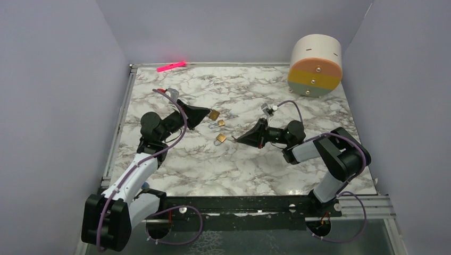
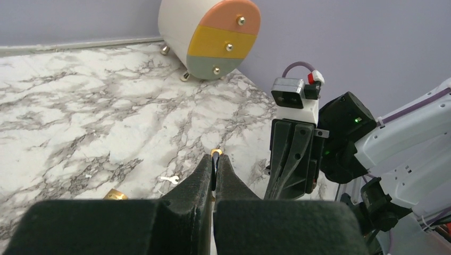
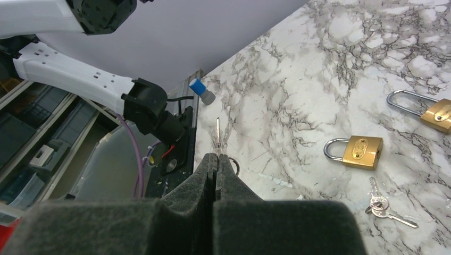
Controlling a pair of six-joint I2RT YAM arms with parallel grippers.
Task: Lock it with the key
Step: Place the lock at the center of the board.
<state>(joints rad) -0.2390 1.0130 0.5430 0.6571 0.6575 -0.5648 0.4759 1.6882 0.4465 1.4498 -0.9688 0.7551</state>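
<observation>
My right gripper [image 1: 235, 139] is shut on the key [image 3: 218, 133]. Its thin silver blade sticks out past the fingertips, and its ring shows beside them, well above the marble. My left gripper [image 1: 207, 113] is shut on a small brass padlock [image 1: 214, 114]. Only the padlock's brass edge [image 2: 215, 152] peeks out between the fingers. Two more brass padlocks lie on the table, one close to the key [image 3: 361, 151] and one farther off [image 3: 439, 114]. The right gripper [image 2: 292, 154] faces the left one, a short way apart.
A loose pair of spare keys [image 3: 384, 206] lies by the padlocks, and a small key [image 2: 169, 179] also shows in the left wrist view. A round drawer unit [image 1: 315, 65] stands at the back right. A pink marker [image 1: 171, 66] lies on the back edge.
</observation>
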